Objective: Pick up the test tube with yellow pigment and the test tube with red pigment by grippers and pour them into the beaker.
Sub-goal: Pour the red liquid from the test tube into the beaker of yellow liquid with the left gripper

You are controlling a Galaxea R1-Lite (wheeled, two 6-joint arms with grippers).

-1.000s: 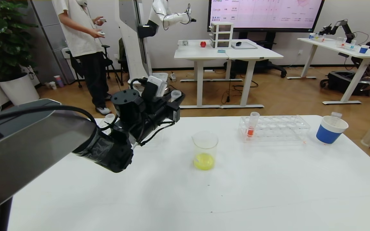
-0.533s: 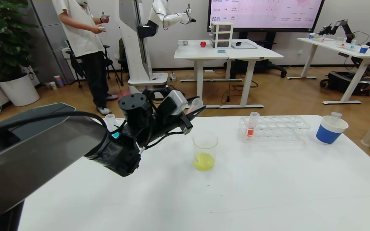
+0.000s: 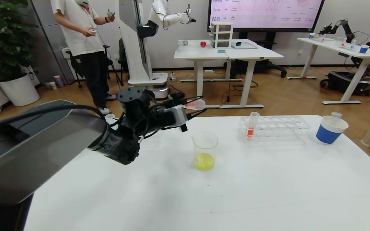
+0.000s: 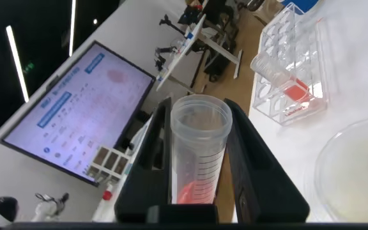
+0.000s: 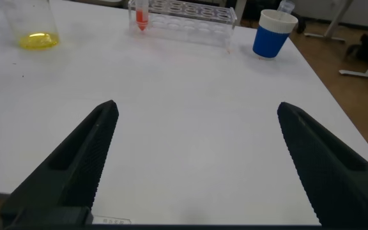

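Your test tube with red pigment (image 4: 197, 153) lies tilted near horizontal, clamped between the fingers (image 4: 251, 166) of the left gripper (image 3: 193, 107), above and behind the beaker (image 3: 205, 150), which holds yellow liquid on the tabletop (image 3: 268, 179). Right gripper (image 5: 197, 160) hovers over the tabletop, fingers spread wide, holding nothing.

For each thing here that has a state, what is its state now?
Left end effector: shut on the red tube.
Red tube: held, tipped near level.
Right end effector: open, empty.
Beaker: upright, yellow liquid inside.
Rack: holds one tube with red liquid.
Blue cup: upright.
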